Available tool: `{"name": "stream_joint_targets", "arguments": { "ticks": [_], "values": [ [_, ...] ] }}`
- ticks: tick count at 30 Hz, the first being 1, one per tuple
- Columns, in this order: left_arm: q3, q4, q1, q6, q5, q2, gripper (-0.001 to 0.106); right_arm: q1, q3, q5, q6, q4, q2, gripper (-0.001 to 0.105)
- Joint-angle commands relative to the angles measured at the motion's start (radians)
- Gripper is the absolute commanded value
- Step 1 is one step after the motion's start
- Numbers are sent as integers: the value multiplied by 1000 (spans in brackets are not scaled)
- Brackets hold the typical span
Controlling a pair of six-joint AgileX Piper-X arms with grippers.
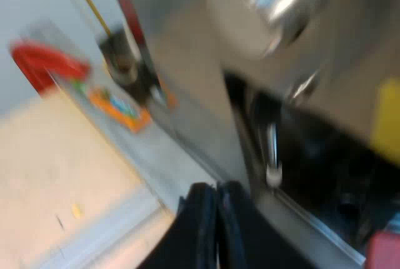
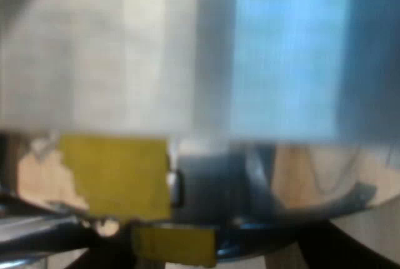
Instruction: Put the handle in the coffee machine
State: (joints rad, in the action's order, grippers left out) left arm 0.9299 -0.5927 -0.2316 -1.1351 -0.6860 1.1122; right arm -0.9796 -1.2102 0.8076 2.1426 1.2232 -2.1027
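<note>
left wrist view: my left gripper (image 1: 217, 219) has its two black fingers (image 1: 199, 222) pressed together with nothing seen between them, and it sits close to the espresso machine (image 1: 200, 106), at the edge of its metal base. a shiny round knob (image 1: 269, 0) stands out from the machine's body, and below it a thin metal tube (image 1: 273, 150) hangs into the dark recess at the machine's front. a small red patch (image 1: 384, 250) lies just beside that recess; whether it is the holder's red end i cannot tell. beyond the machine, on the pale table (image 1: 62, 175), are a red object (image 1: 44, 62) and an orange object (image 1: 119, 106), both too blurred to name. right wrist view: a brushed metal wall of the machine (image 2: 125, 50) is very near, with a yellow label (image 2: 115, 178) under it. how open my right gripper (image 2: 244, 253) is, and whether it has hold of anything, i cannot tell.
</note>
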Motion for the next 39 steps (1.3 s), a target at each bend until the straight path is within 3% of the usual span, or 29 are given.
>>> {"name": "stream_joint_targets", "arguments": {
  "ticks": [1, 4, 11, 21, 30, 37, 39],
  "values": [
    [49, -101, 4, 67, 7, 59, 1, -1, -48, -42, 17, 176, 88, 37],
    [93, -174, 4, 119, 23, 121, 1, -1, -48, -42, 17, 176, 88, 37],
    [106, -262, 20, 201, 71, 168, 1, -1, -48, -42, 17, 158, 88, 37],
    [106, -353, 165, 205, 130, 172, 1, -1, -48, -42, 17, 153, 88, 37],
    [106, -472, 191, 192, 127, 172, 1, -1, -48, -42, 17, 155, 89, 37],
    [106, -539, 194, 195, 61, 172, 1, -1, -48, -42, 21, 157, 102, 37],
    [106, -570, 194, 196, 52, 169, 1, -1, -48, -42, 53, 163, 118, 37]
  ]
}}
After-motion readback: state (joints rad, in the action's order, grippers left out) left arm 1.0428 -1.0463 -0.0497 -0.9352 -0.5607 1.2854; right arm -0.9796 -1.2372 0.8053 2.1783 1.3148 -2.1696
